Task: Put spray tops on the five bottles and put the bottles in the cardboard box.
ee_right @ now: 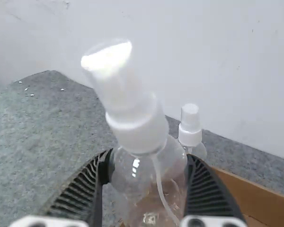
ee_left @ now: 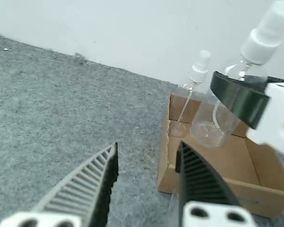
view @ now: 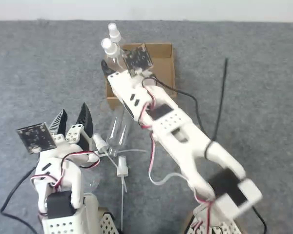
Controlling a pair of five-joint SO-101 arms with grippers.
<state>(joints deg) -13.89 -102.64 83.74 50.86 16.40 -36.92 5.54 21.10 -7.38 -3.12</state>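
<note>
1. Clear plastic bottle (ee_right: pixel 142 177) with a white spray top (ee_right: pixel 128 109) sits clamped between the right jaws. They grip it at the shoulder, just under the collar, and the top stands above their tips.
2. Beyond those jaws, a second capped clear bottle (ee_right: pixel 190 130) stands upright in the brown cardboard box (ee_right: pixel 255 203). Below them, the held bottle's base appears to hang inside the box, by its wall.
3. Left jaws are about half open with nothing between them, raised over the grey felt-covered table (view: pixel 29 73). Just beside them, toward the other arm, lie an uncapped clear bottle (view: pixel 118 131) and loose white spray tops (view: pixel 122 168) with long thin tubes.
4. Handling, as I judge it: each bottle is empty and so light, with thin, smooth walls that would dent or slip under a squeeze at mid-body. The shoulder below the collar is the stiffer place to hold (the current grip suits it). Being tall and narrow, it would tip easily if released before its base is seated.
</note>
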